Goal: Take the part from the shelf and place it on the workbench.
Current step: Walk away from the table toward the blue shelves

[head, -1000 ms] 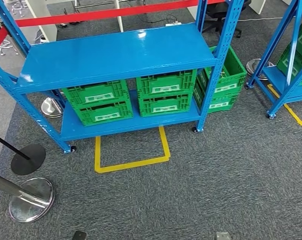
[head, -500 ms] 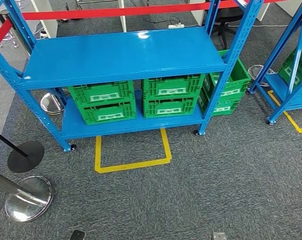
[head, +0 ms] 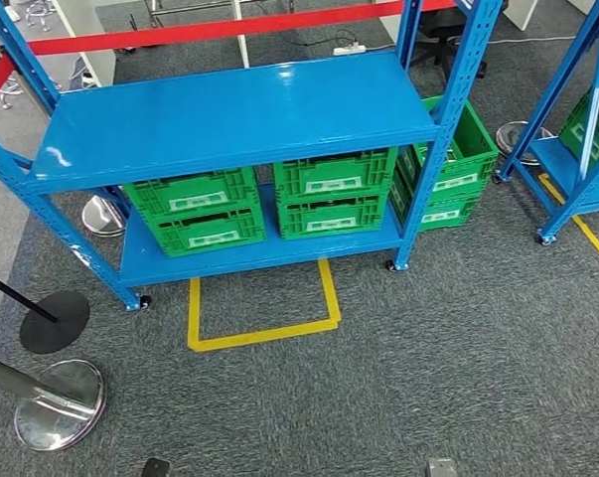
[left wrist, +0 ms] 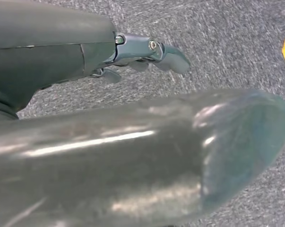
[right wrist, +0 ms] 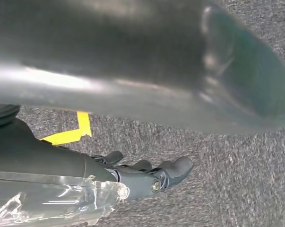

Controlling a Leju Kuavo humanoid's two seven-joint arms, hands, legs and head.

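From the head view, a blue shelf [head: 235, 114] stands ahead on grey carpet [head: 446, 358]. Its upper board is bare and glossy. On the lower board sit two stacks of green crates [head: 195, 209], a left stack and a right stack [head: 334, 194], each two high with white labels on the near faces. Another pair of stacked green crates [head: 450, 169] rests on the floor just right of the shelf's right post. I cannot tell which crate, if any, holds the part; no part can be made out. A three-sided outline of yellow tape [head: 262, 323] lies on the carpet just near the shelf. At far right is a second blue shelf [head: 573, 129] with more green crates. A red barrier band [head: 206, 30] runs behind the shelf, and round stanchion bases [head: 60, 402] sit on the floor at near left.

In the left wrist view, the left hand [left wrist: 141, 52] hangs above the carpet, its fingers straight and held loosely, holding nothing.

In the right wrist view, the right hand [right wrist: 148, 172] likewise hangs over carpet, fingers extended and empty, with yellow tape [right wrist: 71, 132] on the floor beyond it.
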